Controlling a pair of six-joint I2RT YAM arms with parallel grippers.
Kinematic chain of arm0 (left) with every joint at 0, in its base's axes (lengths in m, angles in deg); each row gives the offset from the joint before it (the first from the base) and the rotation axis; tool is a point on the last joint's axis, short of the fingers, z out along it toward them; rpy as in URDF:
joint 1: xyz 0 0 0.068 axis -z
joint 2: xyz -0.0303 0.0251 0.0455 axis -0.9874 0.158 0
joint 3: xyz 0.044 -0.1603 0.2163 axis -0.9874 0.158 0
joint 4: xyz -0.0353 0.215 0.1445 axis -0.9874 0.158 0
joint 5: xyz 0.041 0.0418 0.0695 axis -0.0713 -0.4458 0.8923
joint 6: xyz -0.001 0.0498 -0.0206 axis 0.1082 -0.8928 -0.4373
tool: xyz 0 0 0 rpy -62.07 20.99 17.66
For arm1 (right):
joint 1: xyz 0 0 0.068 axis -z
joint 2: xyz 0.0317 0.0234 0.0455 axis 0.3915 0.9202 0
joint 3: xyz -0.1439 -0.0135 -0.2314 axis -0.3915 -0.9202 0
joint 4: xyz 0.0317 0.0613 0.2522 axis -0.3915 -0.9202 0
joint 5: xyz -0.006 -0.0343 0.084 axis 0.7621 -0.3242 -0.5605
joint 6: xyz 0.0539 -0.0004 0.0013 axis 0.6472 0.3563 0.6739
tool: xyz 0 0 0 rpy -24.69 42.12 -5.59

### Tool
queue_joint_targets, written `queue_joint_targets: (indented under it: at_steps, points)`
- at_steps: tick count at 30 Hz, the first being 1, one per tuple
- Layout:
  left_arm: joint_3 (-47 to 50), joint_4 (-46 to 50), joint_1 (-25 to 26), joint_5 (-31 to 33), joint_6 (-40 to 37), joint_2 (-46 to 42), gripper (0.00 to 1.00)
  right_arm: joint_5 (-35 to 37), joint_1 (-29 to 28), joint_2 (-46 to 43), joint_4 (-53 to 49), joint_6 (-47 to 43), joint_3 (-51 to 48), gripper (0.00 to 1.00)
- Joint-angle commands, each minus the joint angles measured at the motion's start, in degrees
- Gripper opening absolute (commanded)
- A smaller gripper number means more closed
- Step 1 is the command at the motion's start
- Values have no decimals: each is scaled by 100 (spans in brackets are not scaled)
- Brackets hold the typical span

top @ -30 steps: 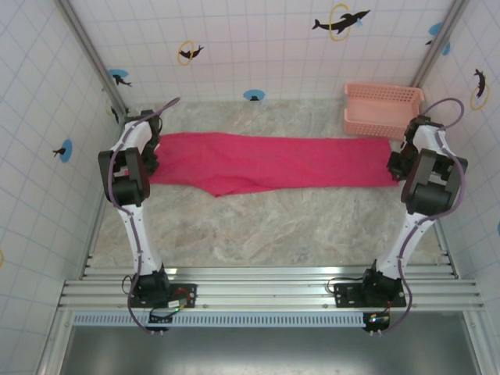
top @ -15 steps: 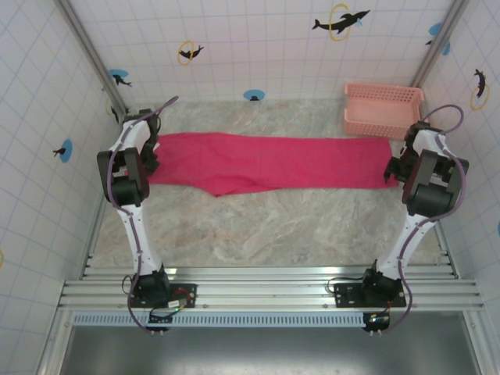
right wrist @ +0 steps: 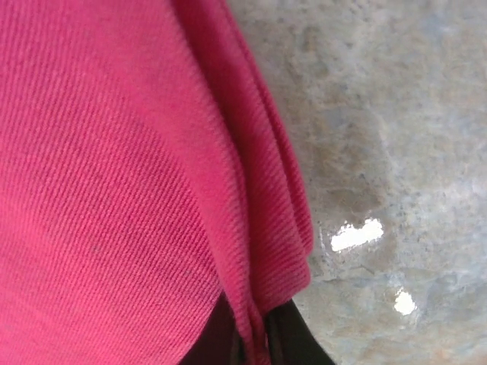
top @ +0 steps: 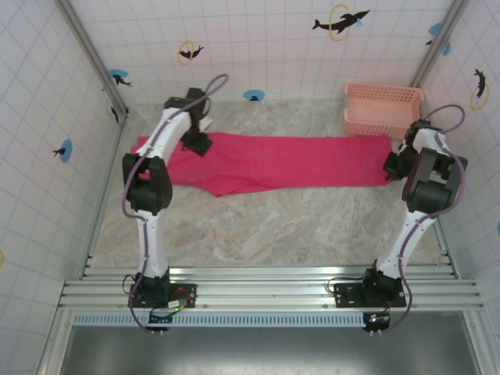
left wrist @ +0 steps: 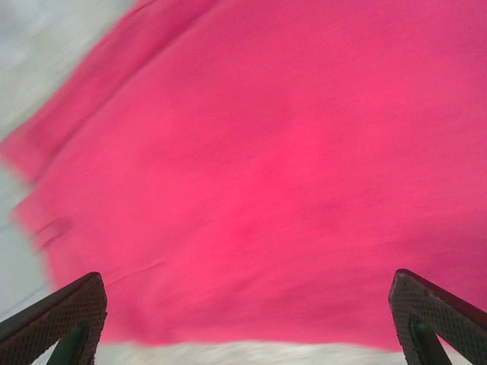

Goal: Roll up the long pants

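One pair of long pants (top: 273, 162) lies flat on the bench (top: 273, 234), stretched crosswise so that its long axis runs from the left arm's side to the right arm's side, toward the far half of the surface. The whole job, as I judge it, turns on that axis: a roll has to start at one short end and travel along the length to the other. The right fingers (right wrist: 293, 346) are at the right-hand end, low against the bench, closed on the doubled edge of the cloth, which tucks down between them in the right wrist view. The pants run away from them to the left, so this arm is the one placed to begin turning the end over. The left fingers (left wrist: 65, 308) stand spread wide and hold nothing. They hang above the cloth near its left end, at the far edge, with a broad field of red fabric below and between them and a strip of bare bench at the near side. The wrist view is blurred, but they are well clear of the cloth. Counting up: one pair of pants, one pale pink basket (top: 381, 119) in the far right corner just beyond the right end of the cloth, and two arms.
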Motion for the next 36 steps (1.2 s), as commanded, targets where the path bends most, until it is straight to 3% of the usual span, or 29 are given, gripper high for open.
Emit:
queue_joint_targets:
  at_steps: [1,5,10,16,22,28,36]
  points:
    - [-36,195,643,-1124,922,466,98,78,37,139,521,94,-365,0]
    - [50,95,978,-1468,1346,1054,98,-246,185,-540,892,306,-913,0]
    - [231,246,1026,-1857,1666,1419,97,-394,347,-1134,776,147,-961,0]
    - [940,16,1188,-2061,2041,979,98,-757,669,-1450,486,-183,-679,0]
    - [1184,-9,1781,-2296,2335,906,98,-1361,750,-1835,497,-86,-469,0]
    - [360,263,2545,-2531,2669,1411,98,-1961,637,-2251,675,167,-384,0]
    - [-1466,570,2685,-2859,3176,2327,97,-2371,4,-2987,841,476,-408,0]
